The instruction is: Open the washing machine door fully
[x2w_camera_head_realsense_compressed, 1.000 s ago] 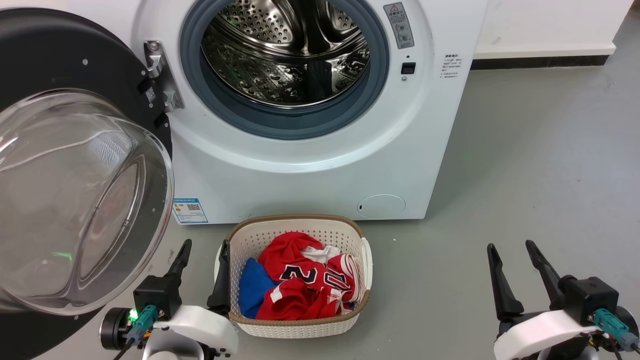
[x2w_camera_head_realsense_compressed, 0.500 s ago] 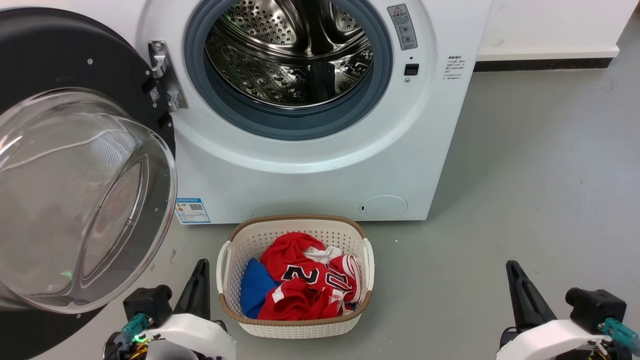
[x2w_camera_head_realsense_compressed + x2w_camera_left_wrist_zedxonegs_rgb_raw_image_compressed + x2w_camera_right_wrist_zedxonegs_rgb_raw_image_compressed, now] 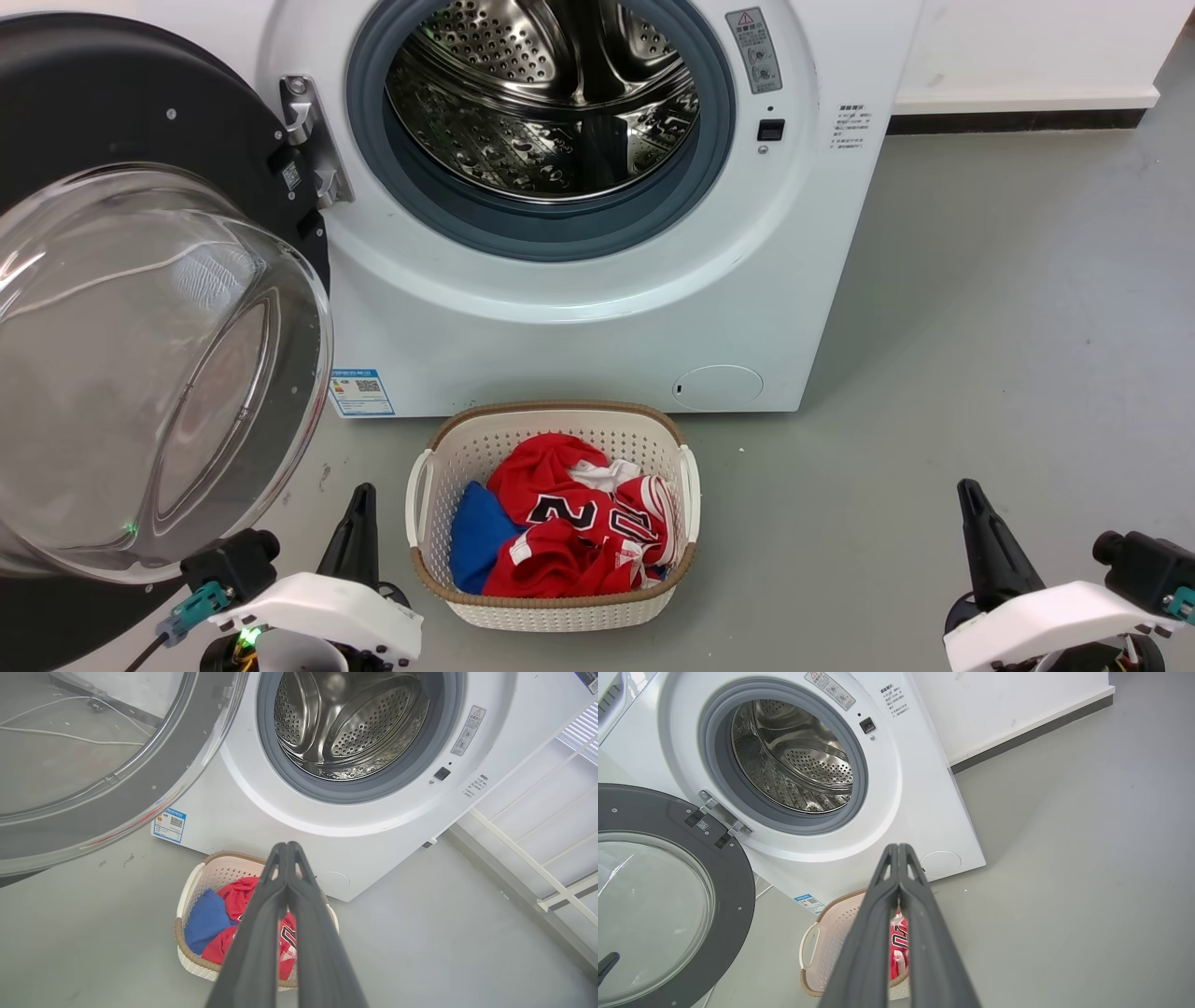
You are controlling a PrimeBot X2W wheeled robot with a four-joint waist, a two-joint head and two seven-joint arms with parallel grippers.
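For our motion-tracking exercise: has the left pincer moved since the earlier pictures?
Yes: the left pincer drew down and left, off the basket rim, in head view.

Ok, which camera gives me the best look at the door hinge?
Head view: the metal hinge sits large and unblocked between the washing machine door and the drum. The right wrist view shows the hinge smaller, at an angle. The left wrist view catches the door's rim; hinge unclear there.
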